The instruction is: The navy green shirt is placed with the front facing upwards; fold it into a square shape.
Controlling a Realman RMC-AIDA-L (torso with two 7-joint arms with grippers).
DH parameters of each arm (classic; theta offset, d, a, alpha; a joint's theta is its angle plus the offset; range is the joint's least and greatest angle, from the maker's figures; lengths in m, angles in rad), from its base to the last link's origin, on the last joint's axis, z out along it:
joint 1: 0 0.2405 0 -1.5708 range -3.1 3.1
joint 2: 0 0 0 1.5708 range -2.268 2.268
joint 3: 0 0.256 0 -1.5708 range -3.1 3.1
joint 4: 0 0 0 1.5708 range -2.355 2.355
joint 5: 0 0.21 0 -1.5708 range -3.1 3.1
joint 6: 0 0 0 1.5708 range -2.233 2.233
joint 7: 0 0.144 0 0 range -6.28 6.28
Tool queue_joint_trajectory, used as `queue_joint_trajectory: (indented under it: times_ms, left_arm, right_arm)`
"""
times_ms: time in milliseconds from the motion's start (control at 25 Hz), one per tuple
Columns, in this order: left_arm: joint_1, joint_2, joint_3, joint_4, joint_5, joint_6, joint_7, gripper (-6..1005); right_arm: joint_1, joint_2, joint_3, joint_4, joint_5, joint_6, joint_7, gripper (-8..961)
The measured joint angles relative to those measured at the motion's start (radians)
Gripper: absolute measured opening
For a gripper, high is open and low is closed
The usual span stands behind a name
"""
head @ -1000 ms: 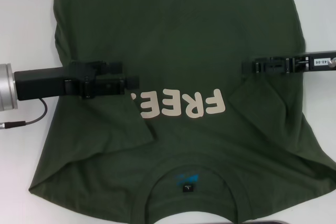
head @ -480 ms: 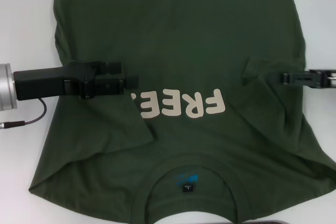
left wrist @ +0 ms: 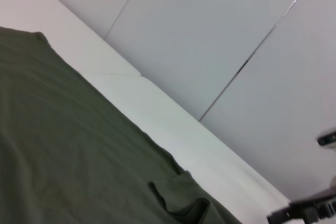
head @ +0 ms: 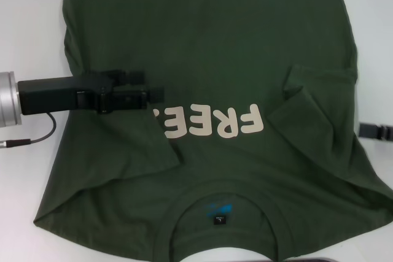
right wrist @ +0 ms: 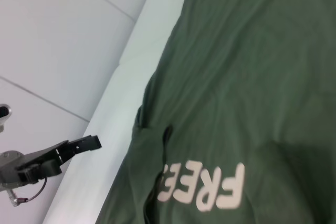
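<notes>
Right sleeve folded in, right arm backing off

The navy green shirt (head: 209,121) lay front up across the white surface (head: 31,4), collar nearest the robot. Within the last second the right pincer (head: 376,131) had let the right sleeve drop inward and retreated to the surface's right edge; its opening I could not tell. The left pincer (head: 153,94) hovered, wide open, over the left-side fold.

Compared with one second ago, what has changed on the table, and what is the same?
The right gripper has pulled back off the shirt toward the robot's right and a little nearer the robot; only its tip shows at the picture's edge. The sleeve it folded inward stays lying on the shirt. The left gripper and its folded sleeve have not moved, and the shirt's lettering sits as before.
</notes>
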Motion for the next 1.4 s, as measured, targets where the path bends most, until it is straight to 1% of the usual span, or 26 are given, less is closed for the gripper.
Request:
queue_joint_trajectory:
  times_ms: [40,160,320,480,720,1040,1400]
  left_arm:
    - [-0.001,-0.001,0.0,0.0,0.0,0.0,0.002,901]
    - [-0.001,-0.004,0.001,0.0,0.005,0.0,0.004,901]
    - [0.004,-0.008,0.002,0.001,0.008,-0.001,0.007,900]
    - [0.008,-0.01,0.003,0.001,0.009,-0.001,0.008,900]
    - [0.01,-0.013,0.004,0.002,0.009,-0.001,0.01,900]
    - [0.008,-0.019,0.004,0.002,0.007,-0.002,0.012,900]
    - [0.002,-0.022,0.004,0.001,0.005,-0.009,0.012,900]
  right_arm:
    - [0.0,0.0,0.0,0.0,0.0,0.0,0.0,764]
    - [-0.049,-0.004,0.002,0.0,-0.007,-0.018,0.0,765]
    - [-0.093,-0.008,0.008,0.0,-0.038,-0.03,-0.002,764]
    - [-0.117,-0.01,0.02,0.001,-0.066,-0.036,-0.004,763]
    - [-0.124,-0.019,0.068,0.0,-0.113,-0.066,-0.005,760]
    - [-0.135,-0.039,0.1,0.0,-0.138,-0.077,-0.003,759]
    - [-0.142,-0.04,0.124,0.0,-0.184,-0.08,-0.005,758]
